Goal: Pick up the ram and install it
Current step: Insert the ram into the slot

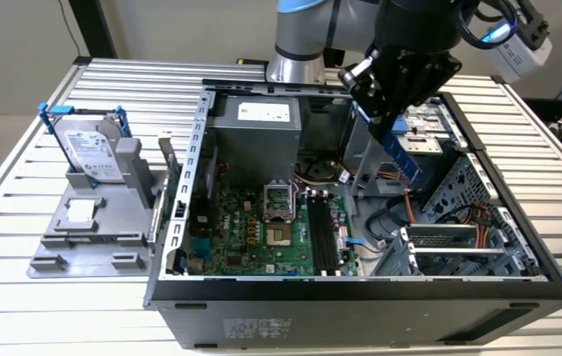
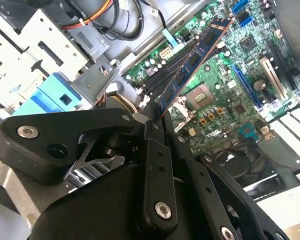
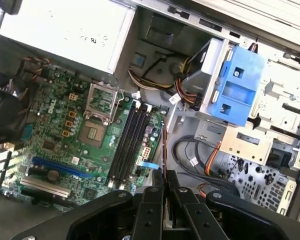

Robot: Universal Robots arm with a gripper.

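My gripper (image 1: 378, 110) hangs over the open computer case (image 1: 360, 297), shut on the upper end of the ram (image 1: 399, 152). The ram is a long blue stick with dark chips, slanting down into the case towards the exterior view's right. It hangs in the air above the motherboard (image 1: 251, 237), to the right of the black memory slots (image 1: 322, 233) in that view. The second wrist view has the ram (image 2: 195, 57) running out from the closed fingers (image 2: 151, 150) over the slots (image 2: 162, 75). Edge-on in the first wrist view, the ram (image 3: 163, 145) sits beside the slots (image 3: 129, 145).
A silver hard drive (image 1: 93, 148) in a blue frame stands on a grey fixture (image 1: 88, 230) at the exterior view's left. Inside the case are the power supply (image 1: 256, 126), a CPU socket (image 1: 277, 200), cables (image 3: 190, 155) and a blue drive bracket (image 3: 237, 85).
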